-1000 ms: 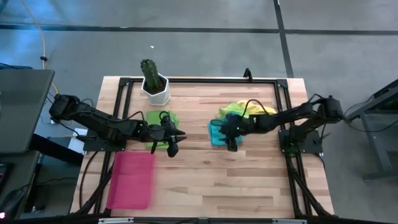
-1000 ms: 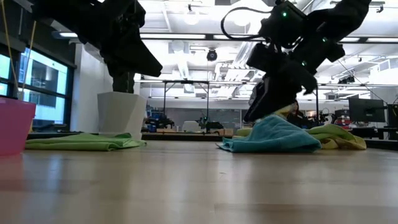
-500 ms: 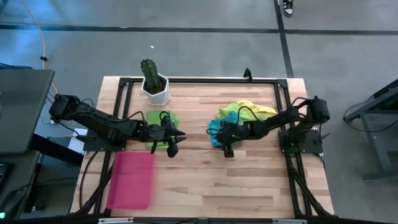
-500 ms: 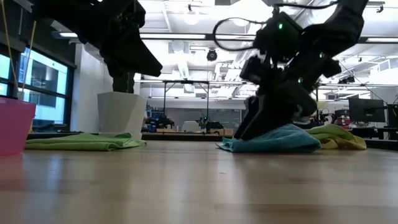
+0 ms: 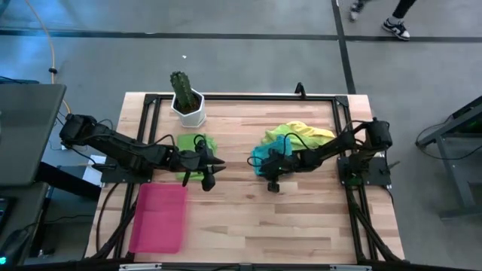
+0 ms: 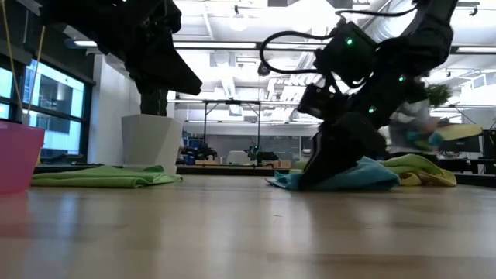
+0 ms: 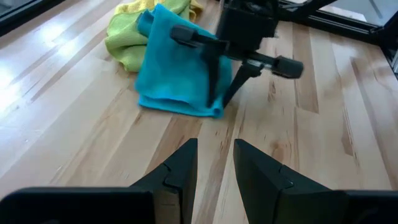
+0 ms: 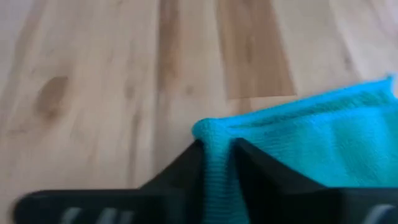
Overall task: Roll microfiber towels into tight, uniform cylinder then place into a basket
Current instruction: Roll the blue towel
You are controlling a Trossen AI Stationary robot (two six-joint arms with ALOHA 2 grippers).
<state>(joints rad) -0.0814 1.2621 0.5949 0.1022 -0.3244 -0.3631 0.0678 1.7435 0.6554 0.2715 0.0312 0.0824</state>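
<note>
The right tool [image 5: 273, 183], low over the middle of the pale wooden desk [image 5: 301, 218], is closed on a fold at the edge of the soft teal microfiber towel [image 5: 260, 156] — in the right wrist view a ridge of teal cloth [image 8: 214, 140] is seen pinched between the two dark fingers [image 8: 180, 171]. Only a thin bite appears to be held, so the cloth could slip free once it is pulled. The teal towel also lies against the heap of the other cloths; if it is dragged, the lime green towel [image 5: 280, 134] and the crumpled yellow towel [image 5: 310, 132] could be drawn along, and a loose or uneven roll would be the likely result. A roll begun from one pinched point might also come out skewed rather than uniform.

The left tool [image 5: 208, 175] hangs near the middle of the desk, just off the flat green towel [image 5: 197, 143], its fingers [image 7: 180, 174] narrowly parted and holding nothing.

Four towels are counted: teal, lime green and yellow bunched toward the right side, green lying flat toward the left. One shallow pink-red rectangular basket [image 5: 160, 218] sits at the near left corner — nothing can be seen in it. One white pot with a green cactus [image 5: 187, 105] stands at the far left corner. Two arms are at work.
</note>
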